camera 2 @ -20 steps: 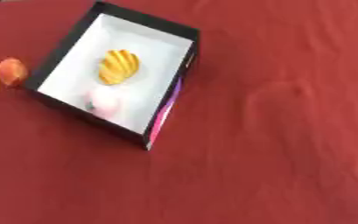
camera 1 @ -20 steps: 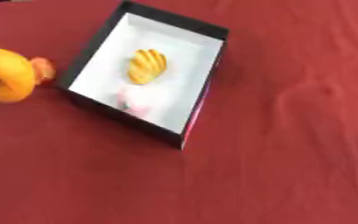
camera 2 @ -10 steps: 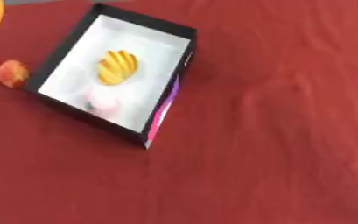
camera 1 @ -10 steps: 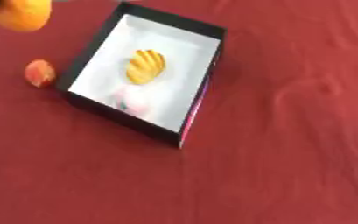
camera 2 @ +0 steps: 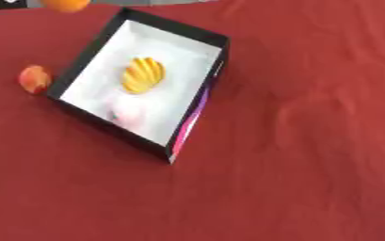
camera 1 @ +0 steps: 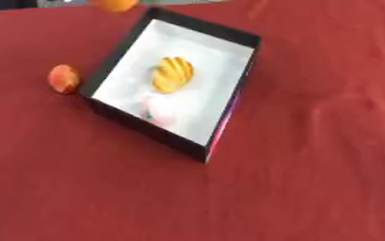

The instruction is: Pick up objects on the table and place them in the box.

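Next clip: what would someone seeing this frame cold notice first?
The black box with its white inside, lying askew on the red cloth left of centre. In it lie a yellow ridged thing and, nearer the front, a pale pink thing. A small peach-coloured fruit sits on the cloth just left of the box, and an orange thing shows at the top edge.

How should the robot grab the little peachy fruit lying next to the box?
Probably from above, fingers closing on its near and far sides. The peachy fruit is small and round, lying on the red cloth close to the left wall of the box, so that side leaves little room for a finger. No hand shows in either view.
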Controlling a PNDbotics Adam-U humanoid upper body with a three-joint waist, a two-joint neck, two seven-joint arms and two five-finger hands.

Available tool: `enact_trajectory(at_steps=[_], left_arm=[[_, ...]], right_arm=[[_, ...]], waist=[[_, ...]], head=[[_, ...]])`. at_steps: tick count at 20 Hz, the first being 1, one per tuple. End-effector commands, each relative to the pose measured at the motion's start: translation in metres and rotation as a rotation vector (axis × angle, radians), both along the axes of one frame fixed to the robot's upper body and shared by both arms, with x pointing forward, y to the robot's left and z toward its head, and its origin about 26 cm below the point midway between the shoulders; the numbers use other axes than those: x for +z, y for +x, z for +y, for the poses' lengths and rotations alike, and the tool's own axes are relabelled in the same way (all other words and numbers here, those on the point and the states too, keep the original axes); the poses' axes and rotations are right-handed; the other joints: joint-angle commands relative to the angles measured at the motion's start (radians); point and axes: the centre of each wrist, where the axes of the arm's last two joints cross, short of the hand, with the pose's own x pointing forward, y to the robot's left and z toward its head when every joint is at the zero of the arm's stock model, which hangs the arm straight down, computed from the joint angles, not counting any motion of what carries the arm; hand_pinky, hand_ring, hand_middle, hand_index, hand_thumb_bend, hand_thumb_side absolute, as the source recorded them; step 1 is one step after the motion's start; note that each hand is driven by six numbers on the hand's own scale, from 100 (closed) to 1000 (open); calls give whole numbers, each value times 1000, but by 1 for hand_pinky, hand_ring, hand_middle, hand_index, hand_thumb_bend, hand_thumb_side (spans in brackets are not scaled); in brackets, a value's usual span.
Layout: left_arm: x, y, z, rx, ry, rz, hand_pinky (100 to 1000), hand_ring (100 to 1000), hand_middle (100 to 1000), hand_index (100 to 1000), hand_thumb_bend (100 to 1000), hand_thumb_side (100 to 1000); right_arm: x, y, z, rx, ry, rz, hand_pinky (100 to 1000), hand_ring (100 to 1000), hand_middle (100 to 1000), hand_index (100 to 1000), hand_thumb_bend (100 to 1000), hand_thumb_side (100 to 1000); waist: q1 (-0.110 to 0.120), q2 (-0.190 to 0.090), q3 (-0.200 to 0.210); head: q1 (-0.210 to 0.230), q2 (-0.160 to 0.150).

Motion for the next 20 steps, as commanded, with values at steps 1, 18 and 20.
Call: enact_trajectory(at_steps=[1,18,20], left_arm=[[-3,10,-14,5,26,-16,723,619,539,624,100,100],[-96,59,-29,77,191,97,856,791,756,897,373,639],[-89,59,-17,87,147,97,874,801,767,928,501,815]], right_arm=[[13,-2,0,6,-19,-27,979,711,707,860,100,685],[15,0,2,29,2,-28,980,709,707,859,100,699],[14,0,1,26,4,-26,981,709,707,859,100,701]], waist=[[7,-49,-4],[4,-40,-29],[5,-42,-27]], head=[[8,-23],[-3,-27],[-4,-18]])
